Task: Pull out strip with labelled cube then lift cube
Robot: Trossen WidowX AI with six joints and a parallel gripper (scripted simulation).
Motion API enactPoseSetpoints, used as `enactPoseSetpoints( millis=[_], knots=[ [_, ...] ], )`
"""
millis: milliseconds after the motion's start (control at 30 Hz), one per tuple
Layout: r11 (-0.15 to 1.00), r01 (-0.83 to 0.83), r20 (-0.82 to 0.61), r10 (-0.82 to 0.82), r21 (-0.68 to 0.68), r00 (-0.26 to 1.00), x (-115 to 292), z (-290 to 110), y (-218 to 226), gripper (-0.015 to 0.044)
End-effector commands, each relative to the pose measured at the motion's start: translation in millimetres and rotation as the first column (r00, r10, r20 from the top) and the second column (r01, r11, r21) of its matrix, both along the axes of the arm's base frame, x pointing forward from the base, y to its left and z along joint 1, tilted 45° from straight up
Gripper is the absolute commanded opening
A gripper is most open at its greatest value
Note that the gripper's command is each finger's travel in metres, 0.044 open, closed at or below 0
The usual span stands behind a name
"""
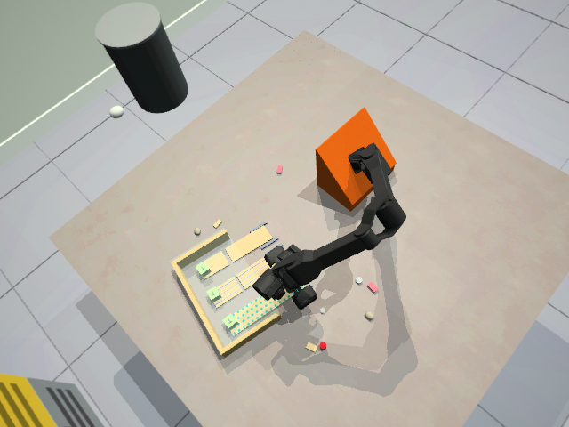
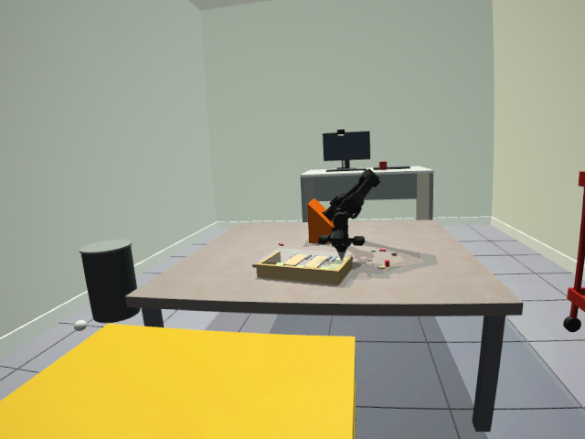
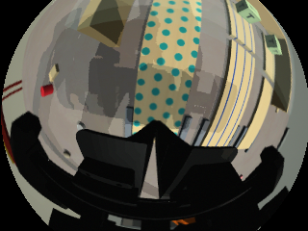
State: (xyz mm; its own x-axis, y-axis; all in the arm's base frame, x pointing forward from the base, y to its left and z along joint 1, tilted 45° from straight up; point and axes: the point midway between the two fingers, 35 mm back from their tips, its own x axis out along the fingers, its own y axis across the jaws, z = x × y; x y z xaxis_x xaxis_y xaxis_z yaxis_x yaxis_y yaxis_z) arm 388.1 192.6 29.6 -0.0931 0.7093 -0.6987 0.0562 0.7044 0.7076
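A shallow wooden tray [image 1: 195, 303] [image 2: 302, 274] holds three strips, each with a pale green cube at its far end. The teal-dotted strip [image 1: 250, 314] [image 3: 167, 58] is in one piece and carries a labelled cube [image 1: 228, 321]. The lined strip [image 1: 229, 288] [image 3: 241, 77] and the plain strip [image 1: 248, 243] are each split in two, with cubes [image 1: 212, 294] [image 1: 202, 269] on their far pieces. My gripper [image 1: 289, 294] [image 2: 341, 257] [image 3: 156, 123] is shut, with its tips down on the near end of the dotted strip at the tray's open side.
An orange wedge [image 1: 348, 151] [image 2: 315, 221] stands behind the arm's base. Small bits lie right of the tray: a red cylinder [image 1: 323, 345], a tan block [image 1: 311, 347], a pink block [image 1: 372, 286] and small balls. A dark bin [image 1: 142, 60] stands off the table.
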Motion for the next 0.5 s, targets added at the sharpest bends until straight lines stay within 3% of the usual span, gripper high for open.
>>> enactPoseSetpoints(
  millis=[0,467],
  knots=[
    [1.0,-0.001,-0.002,0.001,-0.003,1.0,-0.5,-1.5,1.3,0.0],
    [1.0,-0.001,-0.002,0.001,-0.003,1.0,-0.1,-2.6,2.3,0.0]
  ],
)
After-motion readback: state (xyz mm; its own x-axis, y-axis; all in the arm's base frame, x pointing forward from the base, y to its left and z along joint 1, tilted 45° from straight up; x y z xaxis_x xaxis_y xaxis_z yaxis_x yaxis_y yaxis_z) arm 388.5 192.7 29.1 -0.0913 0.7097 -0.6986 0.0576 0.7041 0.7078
